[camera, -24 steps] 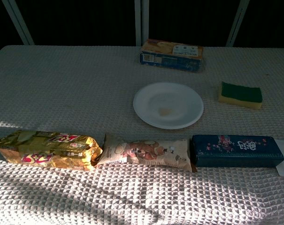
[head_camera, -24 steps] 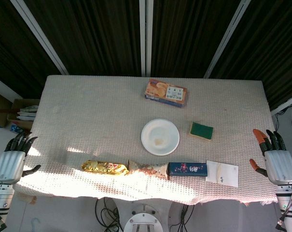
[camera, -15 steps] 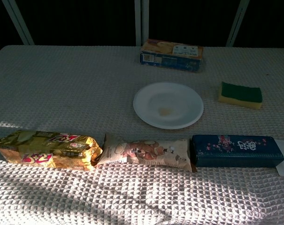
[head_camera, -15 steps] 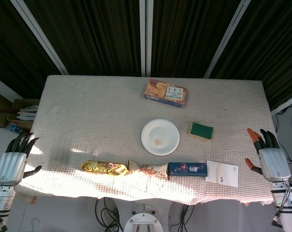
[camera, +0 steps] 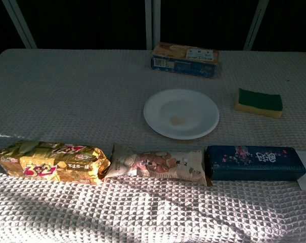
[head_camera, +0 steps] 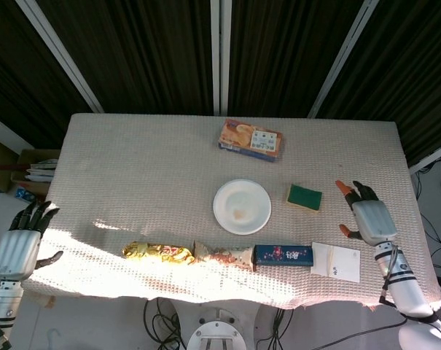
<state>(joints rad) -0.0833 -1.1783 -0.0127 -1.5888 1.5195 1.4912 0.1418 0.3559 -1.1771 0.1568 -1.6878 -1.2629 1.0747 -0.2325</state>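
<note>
So the right hand (head_camera: 369, 220) had swung in from off the table edge to hover, fingers spread and empty, just right of the green sponge (head_camera: 305, 197), above the white card (head_camera: 335, 261), while the left hand (head_camera: 17, 244) stayed put, open, off-table.

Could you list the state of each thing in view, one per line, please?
left hand: open, off the table's left edge
right hand: open, above the table, holding nothing
white plate: upright, small smear inside
sponge: flat, green side up
biscuit box: closed, lying flat
gold packet: lying flat
</note>
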